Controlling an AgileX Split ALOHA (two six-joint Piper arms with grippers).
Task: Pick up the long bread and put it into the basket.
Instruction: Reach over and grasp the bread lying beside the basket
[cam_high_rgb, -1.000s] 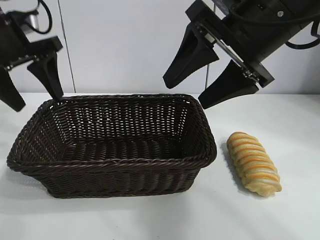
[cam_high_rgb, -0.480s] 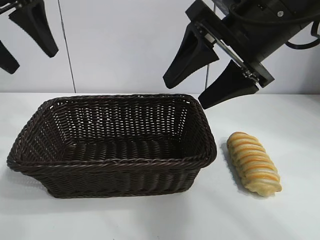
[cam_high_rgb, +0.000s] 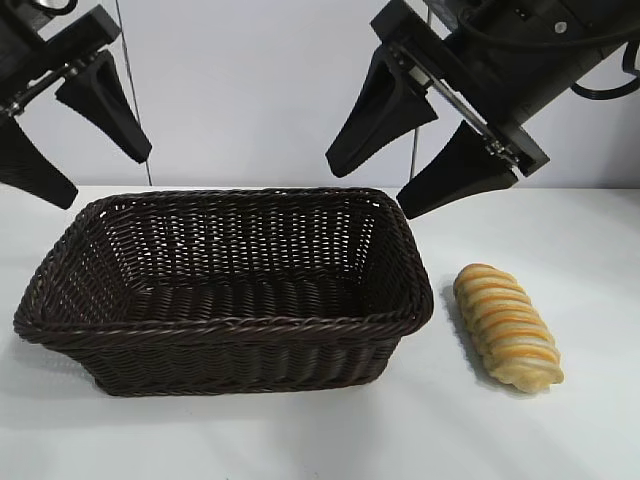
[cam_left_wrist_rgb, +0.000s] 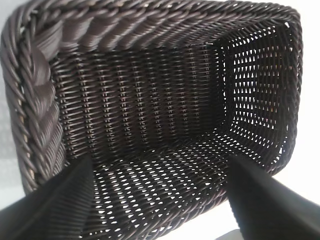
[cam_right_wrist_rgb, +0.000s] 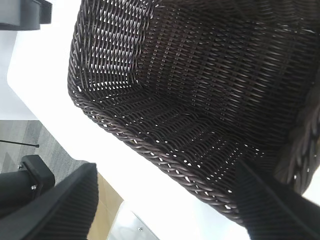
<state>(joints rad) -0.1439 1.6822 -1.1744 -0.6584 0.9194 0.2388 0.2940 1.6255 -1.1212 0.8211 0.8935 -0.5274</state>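
Observation:
The long bread (cam_high_rgb: 507, 326), golden-tan with orange-brown ridges, lies on the white table just right of the basket (cam_high_rgb: 225, 325). The basket is dark brown wicker and holds nothing. My right gripper (cam_high_rgb: 367, 192) hangs open above the basket's far right corner, up and to the left of the bread. My left gripper (cam_high_rgb: 105, 180) hangs open above the basket's far left corner. The left wrist view looks down into the basket (cam_left_wrist_rgb: 35, 100) between the open gripper (cam_left_wrist_rgb: 160, 161) fingers. In the right wrist view the open gripper (cam_right_wrist_rgb: 166, 167) frames the basket's rim (cam_right_wrist_rgb: 150, 150); only a sliver of the bread shows at that view's right edge.
The white table (cam_high_rgb: 560, 440) stretches in front of and to the right of the bread. A pale wall stands behind. The right wrist view shows the table's edge, with floor and a black arm base (cam_right_wrist_rgb: 25, 185) beyond it.
The left gripper rose, then came back down, ending a little further right over the basket's corner. The right gripper, the bread and the basket have not moved.

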